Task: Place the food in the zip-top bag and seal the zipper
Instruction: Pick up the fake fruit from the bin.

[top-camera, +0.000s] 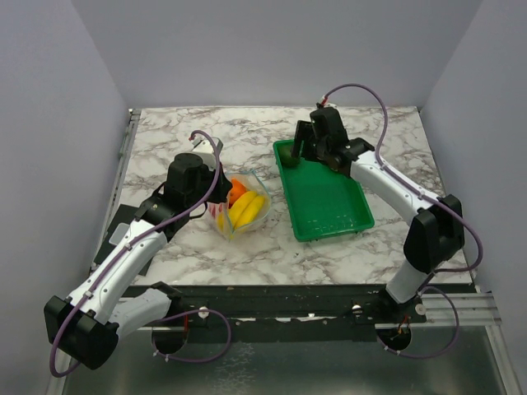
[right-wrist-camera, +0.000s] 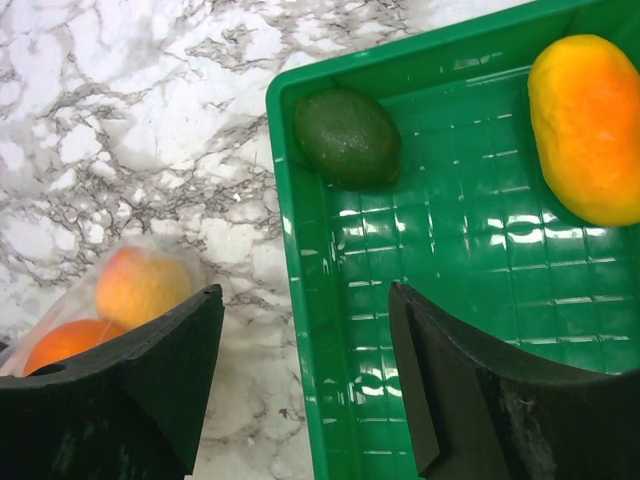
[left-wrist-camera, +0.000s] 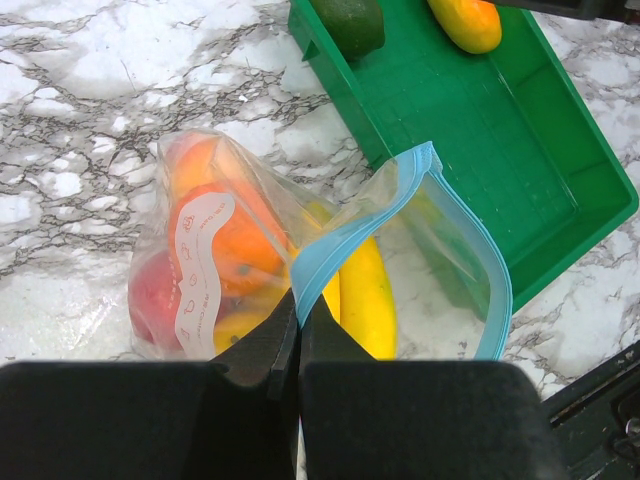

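Note:
The clear zip-top bag point(top-camera: 240, 210) lies left of the green tray point(top-camera: 329, 212) and holds oranges, a red piece and two yellow bananas point(left-wrist-camera: 368, 295). My left gripper point(left-wrist-camera: 298, 305) is shut on the light blue zipper strip point(left-wrist-camera: 350, 225) at the bag's mouth, which gapes open toward the tray. My right gripper point(right-wrist-camera: 305, 300) is open above the tray's far left corner, straddling its wall point(right-wrist-camera: 300, 250). A dark green piece point(right-wrist-camera: 347, 137) and a yellow-orange fruit point(right-wrist-camera: 587, 125) lie in the tray ahead of it. The bag also shows in the right wrist view point(right-wrist-camera: 120, 295).
The tray stands on the marble table point(top-camera: 181, 148) right of centre. Grey walls close in the table at the back and sides. A black frame runs along the near edge point(top-camera: 272, 300).

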You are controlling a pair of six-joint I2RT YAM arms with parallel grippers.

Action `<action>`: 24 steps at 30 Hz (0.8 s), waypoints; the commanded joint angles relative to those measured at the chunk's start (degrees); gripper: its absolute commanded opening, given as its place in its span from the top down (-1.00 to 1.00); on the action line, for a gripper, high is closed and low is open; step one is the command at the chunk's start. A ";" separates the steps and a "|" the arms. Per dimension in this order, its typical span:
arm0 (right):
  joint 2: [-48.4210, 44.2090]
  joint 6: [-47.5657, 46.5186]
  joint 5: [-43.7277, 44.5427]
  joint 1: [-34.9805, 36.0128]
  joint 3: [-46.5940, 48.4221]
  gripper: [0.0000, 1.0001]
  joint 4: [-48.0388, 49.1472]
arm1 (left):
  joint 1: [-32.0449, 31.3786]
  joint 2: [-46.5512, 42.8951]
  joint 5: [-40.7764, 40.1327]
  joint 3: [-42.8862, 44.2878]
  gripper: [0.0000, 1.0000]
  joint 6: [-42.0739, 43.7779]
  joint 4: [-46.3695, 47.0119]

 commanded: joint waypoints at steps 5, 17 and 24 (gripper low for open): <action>9.73 -2.82 -11.16 -5.25 7.98 -0.63 -0.47 | -0.11 -1.03 -0.75 -0.46 1.00 -0.01 0.77; 25.51 -6.52 -18.72 -9.36 20.42 -0.65 -1.82 | -0.12 -0.79 -1.18 -0.45 1.00 0.20 0.63; 31.51 -7.32 -21.81 -10.04 25.71 -0.66 -2.21 | -0.11 -0.37 -1.21 -0.36 1.00 0.32 0.56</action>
